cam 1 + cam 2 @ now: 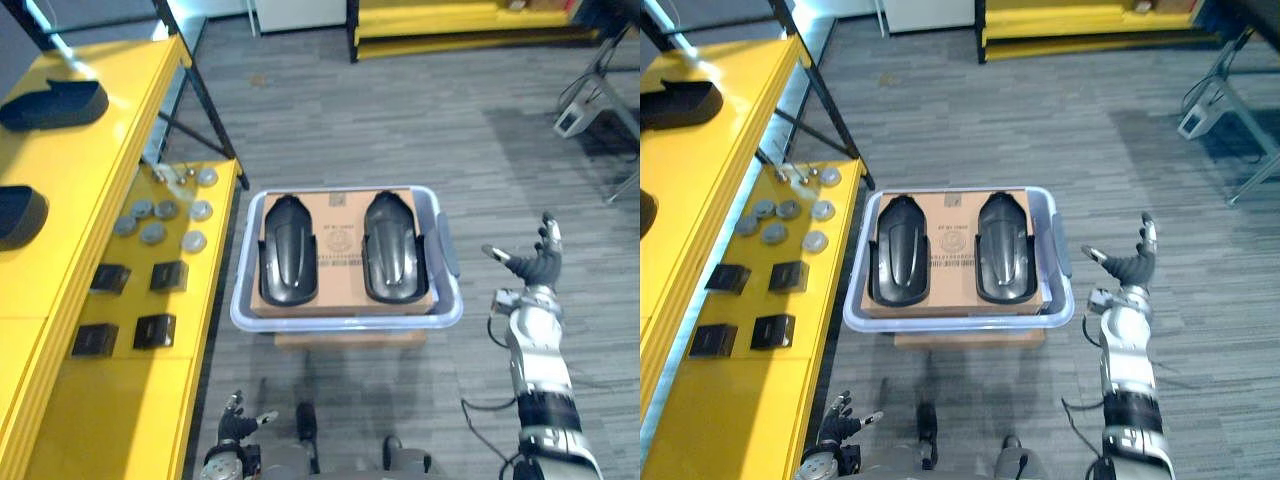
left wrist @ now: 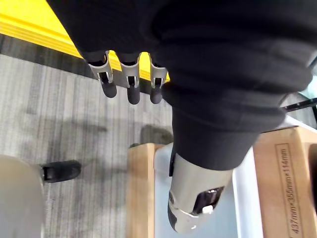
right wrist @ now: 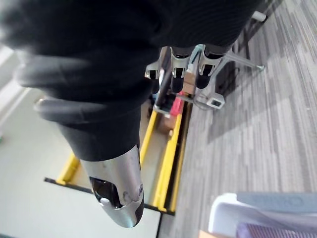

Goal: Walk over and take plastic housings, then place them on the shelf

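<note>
The fingers (image 1: 547, 232) of your right hand (image 1: 538, 268) are spread wide and point up, thumb held apart, and they hold nothing. Just to the left of those fingers is the right side of a pale plastic bin (image 1: 345, 322), close to them but apart. In the bin lies a cardboard box (image 1: 338, 240), and two black plastic housings lie flat on it side by side. The right housing (image 1: 391, 247) is the nearer one to your right fingertips and the left housing (image 1: 287, 250) lies beyond it. The two do not touch, with a strip of cardboard between them. The bin rests on a wooden stand (image 1: 350, 340).

Your left hand (image 1: 236, 427) hangs low, and its fingers (image 2: 130, 84) are straight, side by side and empty. The bin's near left corner is ahead of them and a little to their right, well apart.

Left of those fingers runs the yellow shelf (image 1: 120, 400). On its lower level, ahead of your left fingers, are four small black boxes (image 1: 155, 330), and farther on a cluster of grey discs (image 1: 153, 232). On the upper level, farther left, lie two more dark housings (image 1: 55, 103), one behind the other.
</note>
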### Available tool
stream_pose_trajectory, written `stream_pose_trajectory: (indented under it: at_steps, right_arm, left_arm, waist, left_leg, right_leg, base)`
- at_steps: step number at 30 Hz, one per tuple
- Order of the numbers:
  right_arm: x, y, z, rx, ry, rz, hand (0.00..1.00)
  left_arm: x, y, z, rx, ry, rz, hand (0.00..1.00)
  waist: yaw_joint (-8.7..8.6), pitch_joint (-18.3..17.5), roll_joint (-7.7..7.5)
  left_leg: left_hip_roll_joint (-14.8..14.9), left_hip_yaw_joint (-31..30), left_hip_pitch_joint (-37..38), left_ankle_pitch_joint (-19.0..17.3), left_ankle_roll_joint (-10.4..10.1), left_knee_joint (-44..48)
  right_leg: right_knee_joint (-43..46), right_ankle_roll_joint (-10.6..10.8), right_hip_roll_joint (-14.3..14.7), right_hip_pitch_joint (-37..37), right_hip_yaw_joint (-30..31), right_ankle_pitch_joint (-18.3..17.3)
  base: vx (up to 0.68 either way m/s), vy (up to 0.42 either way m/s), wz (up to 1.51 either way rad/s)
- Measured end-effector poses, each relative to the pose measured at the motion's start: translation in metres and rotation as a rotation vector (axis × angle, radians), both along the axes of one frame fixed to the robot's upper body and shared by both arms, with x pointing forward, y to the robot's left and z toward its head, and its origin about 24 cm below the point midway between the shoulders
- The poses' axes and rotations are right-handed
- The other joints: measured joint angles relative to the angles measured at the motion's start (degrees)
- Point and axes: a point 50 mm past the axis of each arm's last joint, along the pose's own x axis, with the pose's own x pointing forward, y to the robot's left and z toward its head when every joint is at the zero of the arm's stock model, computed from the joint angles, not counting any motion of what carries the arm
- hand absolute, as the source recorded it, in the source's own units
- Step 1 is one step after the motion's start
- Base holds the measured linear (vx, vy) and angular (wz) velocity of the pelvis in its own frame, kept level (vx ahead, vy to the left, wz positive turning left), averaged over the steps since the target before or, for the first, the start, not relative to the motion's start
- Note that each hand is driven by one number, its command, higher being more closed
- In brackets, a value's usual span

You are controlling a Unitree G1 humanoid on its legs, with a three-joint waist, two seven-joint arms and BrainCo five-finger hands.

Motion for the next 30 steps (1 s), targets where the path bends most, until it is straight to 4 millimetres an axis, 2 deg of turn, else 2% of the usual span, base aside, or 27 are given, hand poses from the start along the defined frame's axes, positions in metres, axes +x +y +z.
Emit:
stream_pose_trajectory:
  at_steps: [3, 5, 7, 10, 13, 14, 22, 26, 30]
  right_arm:
    - [0.017, 0.000, 0.009, 0.016, 0.013, -0.006, 0.00]
    - [0.024, -0.001, 0.012, 0.024, 0.036, -0.014, 0.00]
    - [0.035, -0.007, 0.016, 0.039, 0.088, -0.040, 0.00]
    - [0.042, -0.009, 0.016, 0.076, 0.137, -0.055, 0.00]
    - [0.044, -0.008, 0.013, 0.104, 0.172, -0.060, 0.00]
    - [0.046, -0.007, 0.014, 0.106, 0.173, -0.059, 1.00]
    - [0.054, -0.006, 0.027, 0.115, 0.165, -0.058, 1.00]
    - [0.053, -0.011, 0.030, 0.105, 0.158, -0.071, 1.00]
    - [0.052, -0.012, 0.031, 0.099, 0.149, -0.072, 1.00]
  left_arm:
    - [0.010, -0.001, 0.004, -0.004, -0.039, 0.005, 0.00]
    - [0.015, -0.002, 0.006, -0.001, -0.055, 0.003, 0.00]
    - [0.028, -0.004, 0.012, 0.003, -0.091, 0.002, 0.00]
    - [0.040, -0.008, 0.017, 0.009, -0.132, -0.003, 0.00]
    - [0.042, -0.008, 0.018, 0.005, -0.139, -0.003, 0.00]
    - [0.042, -0.009, 0.018, 0.000, -0.140, 0.001, 0.00]
    - [0.059, -0.018, 0.027, -0.002, -0.186, -0.028, 0.00]
    - [0.066, -0.019, 0.030, -0.002, -0.206, -0.035, 0.00]
    - [0.066, -0.020, 0.030, -0.003, -0.206, -0.039, 0.00]
  waist:
    - [0.23, 2.62, 0.35]
    - [0.42, 3.15, 0.65]
    - [1.50, 5.83, 1.33]
    - [1.64, 6.90, 2.42]
    - [1.70, 7.74, 2.39]
    - [1.71, 7.90, 2.45]
    - [1.56, 9.56, 2.62]
    - [1.53, 9.65, 2.54]
    - [1.36, 9.80, 2.29]
  left_leg:
    - [-0.11, -1.11, -1.48, 0.95, 0.25, -0.01]
    - [-0.07, -1.70, -3.06, 1.49, 0.03, -0.03]
    - [-0.04, -2.20, -3.62, 2.13, 0.23, -0.08]
    - [-0.07, -3.57, -6.15, 3.06, 0.07, -0.09]
    - [-0.20, -3.84, -6.29, 3.11, 0.06, -0.09]
    - [-0.21, -3.91, -6.46, 3.12, 0.05, -0.10]
    - [-0.10, -4.63, -7.12, 3.49, -0.50, -0.14]
    - [-0.05, -4.67, -7.15, 3.49, -0.50, -0.16]
    - [0.03, -4.56, -6.96, 3.48, -0.52, -0.14]
  right_leg:
    - [-0.02, 0.20, -0.07, -1.08, -0.84, 0.61]
    - [0.02, 0.36, -0.13, -2.46, -1.52, 0.98]
    - [0.01, 0.42, -0.10, -3.13, -1.75, 1.52]
    - [0.03, 0.48, -0.09, -4.80, -2.88, 2.07]
    - [0.06, 0.53, -0.16, -4.84, -3.08, 2.10]
    - [0.05, 0.53, -0.15, -4.99, -3.11, 2.10]
    - [0.27, 0.51, 0.05, -5.80, -3.14, 2.10]
    - [0.27, 0.50, 0.00, -5.80, -3.18, 2.09]
    - [0.30, 0.51, -0.06, -5.68, -3.08, 2.09]
  base:
    - [-0.11, 0.029, 0.17]
    - [-0.09, 0.031, 0.17]
    - [-0.09, 0.034, 0.07]
    - [-0.06, 0.023, 0.18]
    - [0.00, 0.007, 0.05]
    - [0.00, 0.000, 0.00]
    - [0.00, 0.000, 0.00]
    - [0.00, 0.000, 0.00]
    - [0.00, 0.000, 0.00]
